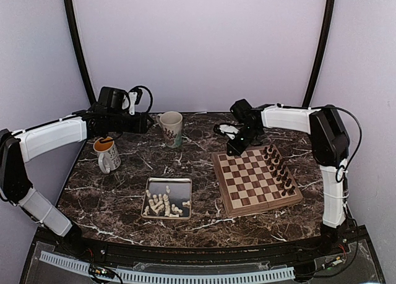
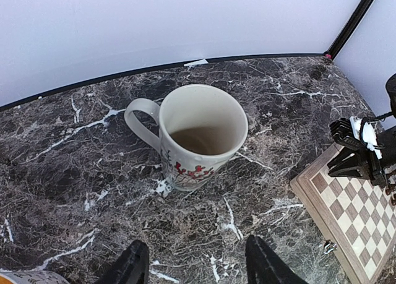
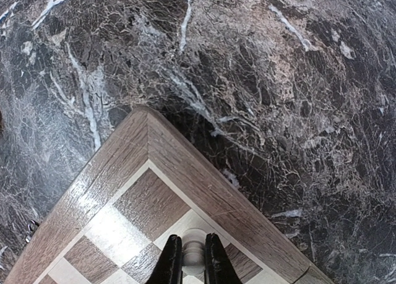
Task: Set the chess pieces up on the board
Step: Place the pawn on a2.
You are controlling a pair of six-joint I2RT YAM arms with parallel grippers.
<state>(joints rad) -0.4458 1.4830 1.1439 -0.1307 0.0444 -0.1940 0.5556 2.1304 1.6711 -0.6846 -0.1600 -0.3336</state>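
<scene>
The wooden board lies on the right of the marble table, with dark brown pieces along its right side. My right gripper hangs over the board's far left corner. In the right wrist view it is shut on a cream-white chess piece, held over a light square near the board's corner. More cream-white chess pieces lie in the silver tray. My left gripper is open and empty, high over the table just in front of a tall white mug.
The tall floral mug stands at the back centre. An orange-lined mug stands at the left. The board's corner and the right gripper show at the right of the left wrist view.
</scene>
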